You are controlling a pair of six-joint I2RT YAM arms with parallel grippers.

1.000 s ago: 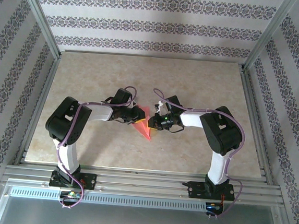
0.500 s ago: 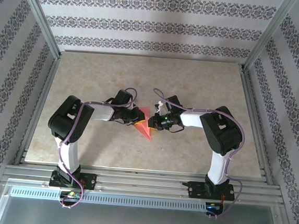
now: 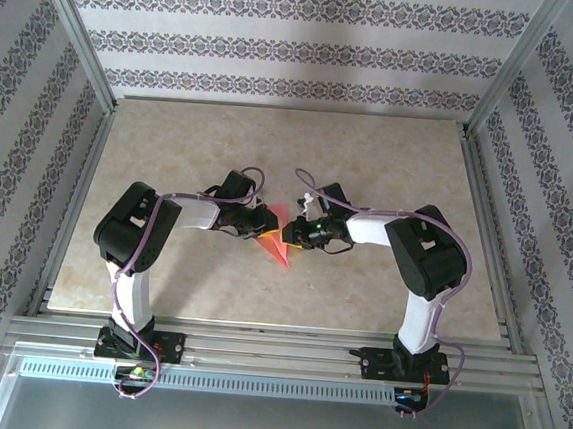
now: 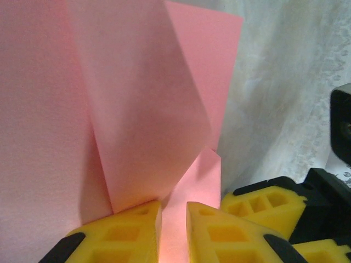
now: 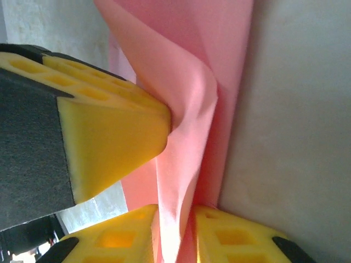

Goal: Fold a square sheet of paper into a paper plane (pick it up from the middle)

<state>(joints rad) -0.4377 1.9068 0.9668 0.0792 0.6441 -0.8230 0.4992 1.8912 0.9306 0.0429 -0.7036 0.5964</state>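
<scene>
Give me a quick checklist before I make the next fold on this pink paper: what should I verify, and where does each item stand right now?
1. Paper between the left gripper's jaws: ok.
2. Paper between the right gripper's jaws: ok.
3. Right grip firm: cannot tell.
4. Layers lying flat: not ok, one bulges in the right wrist view.
5. Gap between the two grippers: cannot tell, they sit very close together over the middle of the table.
</scene>
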